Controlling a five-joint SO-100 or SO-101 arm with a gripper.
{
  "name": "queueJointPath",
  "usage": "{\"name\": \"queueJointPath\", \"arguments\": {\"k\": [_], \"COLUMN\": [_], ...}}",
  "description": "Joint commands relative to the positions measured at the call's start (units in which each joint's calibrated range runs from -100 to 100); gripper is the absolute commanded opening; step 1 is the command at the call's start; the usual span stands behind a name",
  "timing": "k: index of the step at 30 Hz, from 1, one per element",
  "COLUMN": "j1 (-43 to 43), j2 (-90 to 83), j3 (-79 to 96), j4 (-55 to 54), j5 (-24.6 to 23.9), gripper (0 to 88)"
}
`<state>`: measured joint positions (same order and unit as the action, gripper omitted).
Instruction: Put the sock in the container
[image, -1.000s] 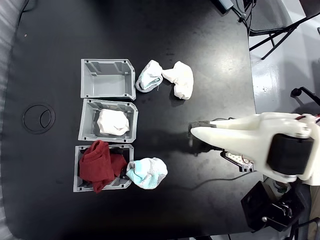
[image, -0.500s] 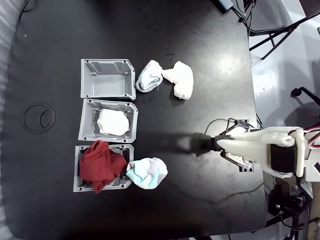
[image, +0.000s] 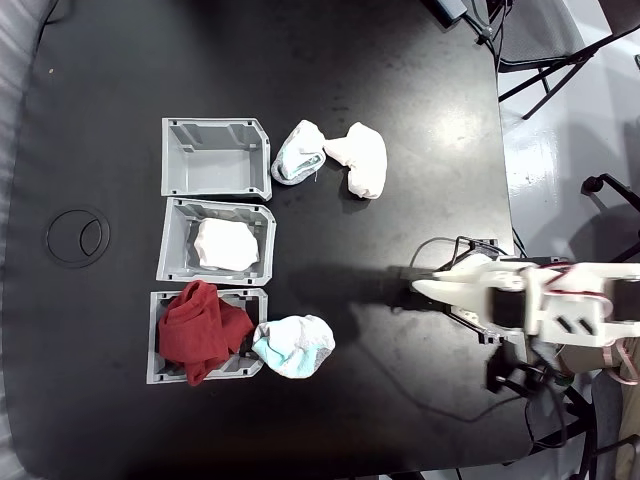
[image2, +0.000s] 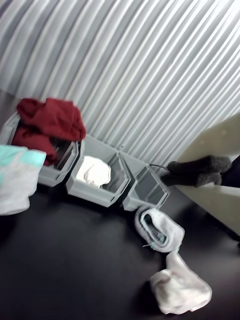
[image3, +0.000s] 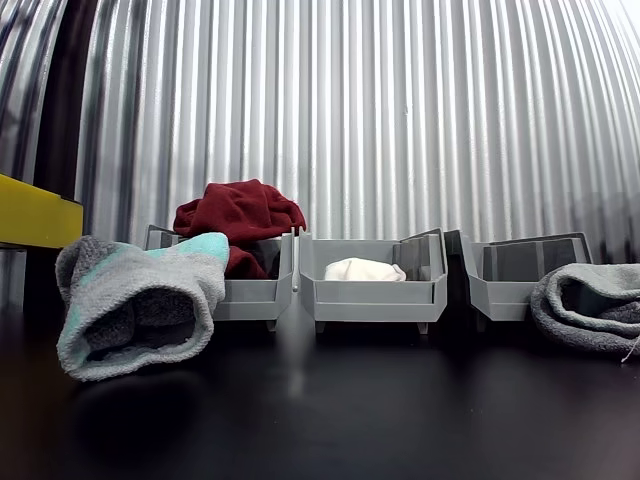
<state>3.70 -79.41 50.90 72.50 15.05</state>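
I'm seeing the sock (image: 225, 245) lying inside the middle container (image: 172, 243), white lump against grey walls. My gripper (image: 418, 288) is hanging over bare black table (image: 400, 100), well apart from the bins, holding nothing; in the wrist view its dark fingers (image2: 197, 171) are sitting pressed together.

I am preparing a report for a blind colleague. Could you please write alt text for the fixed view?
A white sock lies inside the middle container of three grey bins on a black table. The bin below holds red cloth, the one above is empty, and the arm's end effector is off to the right.
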Motion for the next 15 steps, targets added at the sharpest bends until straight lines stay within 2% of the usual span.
{"name": "queueJointPath", "arguments": {"k": [1,7,15], "j1": [0.7,5.4,5.4], "j2": [-5.9,-10.6,-12.4], "j3": [9.1,22.0,30.4], "j4": [-5.7,-15.6,-16.8], "j5": [-0.3,-0.3,-0.3], "gripper": [1.3,1.3,1.3]}}
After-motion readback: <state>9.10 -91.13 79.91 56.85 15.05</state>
